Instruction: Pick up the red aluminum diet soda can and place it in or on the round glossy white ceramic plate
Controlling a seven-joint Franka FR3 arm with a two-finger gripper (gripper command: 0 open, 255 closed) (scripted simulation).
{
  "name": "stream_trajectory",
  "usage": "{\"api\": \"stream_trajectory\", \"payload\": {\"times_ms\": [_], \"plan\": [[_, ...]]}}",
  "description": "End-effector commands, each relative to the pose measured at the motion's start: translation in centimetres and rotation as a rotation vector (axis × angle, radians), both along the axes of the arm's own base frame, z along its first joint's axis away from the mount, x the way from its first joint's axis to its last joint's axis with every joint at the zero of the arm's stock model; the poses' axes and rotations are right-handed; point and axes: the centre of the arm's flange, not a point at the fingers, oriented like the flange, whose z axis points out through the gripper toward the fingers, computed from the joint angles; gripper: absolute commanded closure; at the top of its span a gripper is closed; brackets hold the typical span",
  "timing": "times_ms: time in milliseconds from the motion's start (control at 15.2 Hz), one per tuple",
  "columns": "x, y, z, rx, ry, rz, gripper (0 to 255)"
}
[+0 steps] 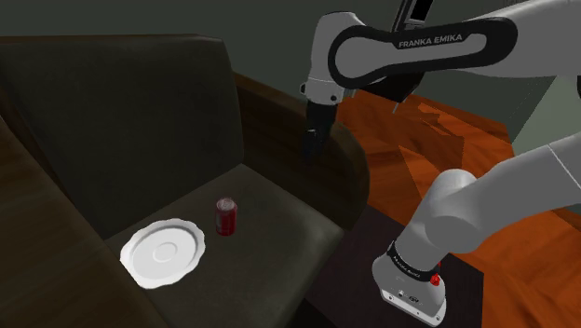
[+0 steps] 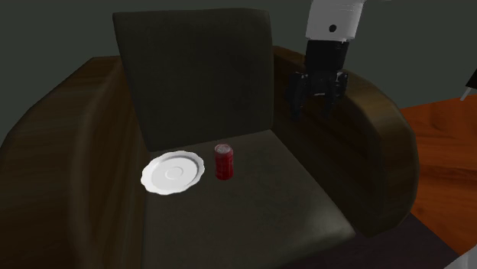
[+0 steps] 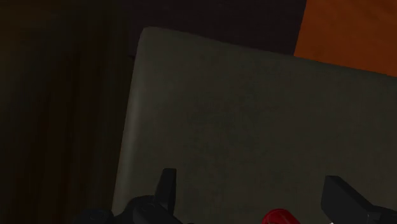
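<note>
Dark armchair cushion (image 2: 252, 202) lies well below the gripper (image 2: 313, 107), whose fingers stand spread and empty; red can (image 2: 223, 162) and white plate (image 2: 174, 173) sit lower, just beside each other.

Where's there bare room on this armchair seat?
Free: the seat cushion in front of the white plate and red can, and from the can to the armrest near the gripper. Crowded: by the backrest, where those two stand close.
</note>
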Motion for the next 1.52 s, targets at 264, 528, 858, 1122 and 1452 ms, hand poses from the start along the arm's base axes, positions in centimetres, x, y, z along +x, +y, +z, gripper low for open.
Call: {"api": "stream_trajectory", "payload": {"times_ms": [264, 528, 858, 1122, 1452], "plan": [[4.1, 5.4, -4.2, 0.004, -0.035, 0.037, 0], [6.7, 8.8, -7.1, 0.006, -0.057, 0.062, 0], [9.8, 13.1, -10.7, 0.009, -0.084, 0.094, 0], [12.3, 16.6, -13.4, 0.011, -0.106, 0.119, 0], [13.0, 17.9, -15.9, 0.012, -0.113, 0.127, 0]]}}
